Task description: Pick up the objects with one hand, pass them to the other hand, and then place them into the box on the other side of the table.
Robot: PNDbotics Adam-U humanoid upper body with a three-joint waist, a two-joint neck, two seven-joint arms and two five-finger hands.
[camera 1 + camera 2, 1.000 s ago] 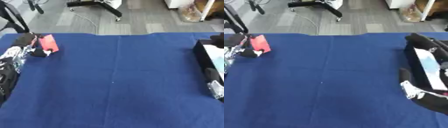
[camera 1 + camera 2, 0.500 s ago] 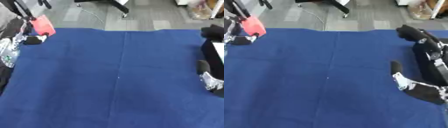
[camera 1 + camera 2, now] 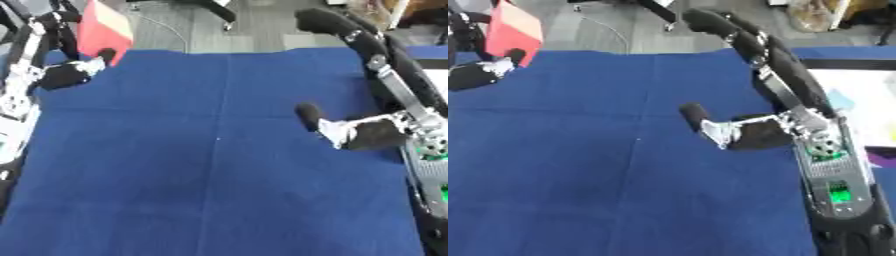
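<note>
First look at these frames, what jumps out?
The red cube held up at far left by the left hand. Next, the right hand, open above the blue tablecloth right of centre, its black and silver arm arching in from the lower right.

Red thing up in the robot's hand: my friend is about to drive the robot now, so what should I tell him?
Left hand: raised at the far left corner of the blue cloth, fingers round the red thing.
Right hand: open over the right middle of the cloth, holding nothing, thumb pointing left.
Box: a white-floored one shows at the right edge, behind the right arm.
Done: the red thing is picked up.
Left: bring the hands together, pass the red thing to the right hand, then put it in the box on the right. Whether more objects wait on the left cannot be seen.
</note>
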